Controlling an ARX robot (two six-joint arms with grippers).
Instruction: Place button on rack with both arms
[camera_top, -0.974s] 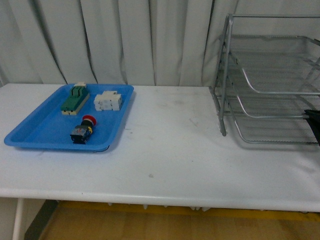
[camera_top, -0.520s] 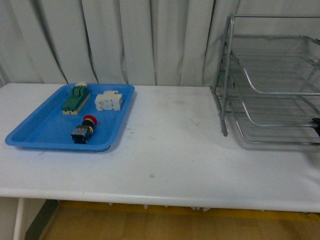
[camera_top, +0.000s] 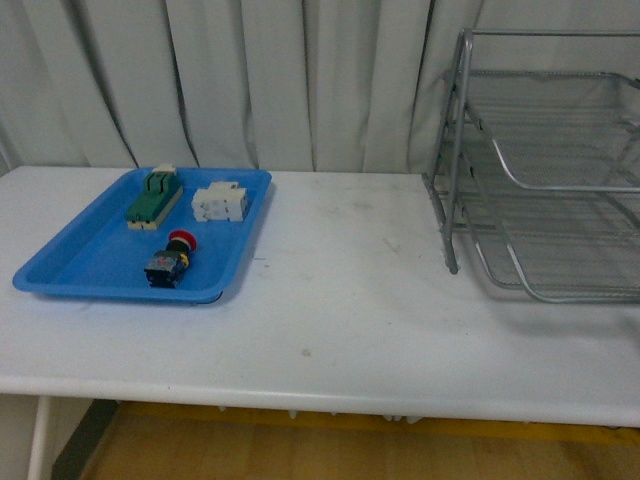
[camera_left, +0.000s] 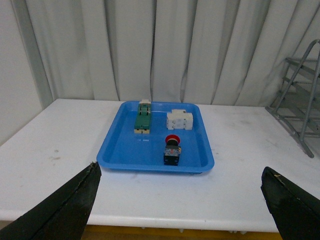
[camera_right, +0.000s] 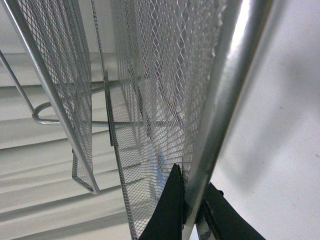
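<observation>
Table, white, before a pale curtain. Rack at the right, three mesh trays in a tube frame. Blue tray at the left, well apart from the rack.

Right gripper, seen only in the right wrist view: its black jaws are closed on a silver rim tube of the rack, mesh just beside them. Left gripper, seen only in the left wrist view: jaws wide apart and empty, held back on the near side of the blue tray, touching nothing.

Green block and white part lie at the far end of the blue tray. Button lies nearer, on the tray floor towards its right side, red cap pointing far.

Change: one second ago a black gripper showed at the right edge of the front view by the middle rack tray; it is now out of that view, and the middle tray's front rim sits nearer. Reading: the right arm appears to be drawing that tray out to receive the button, while pick-up by the left arm is not yet begun
</observation>
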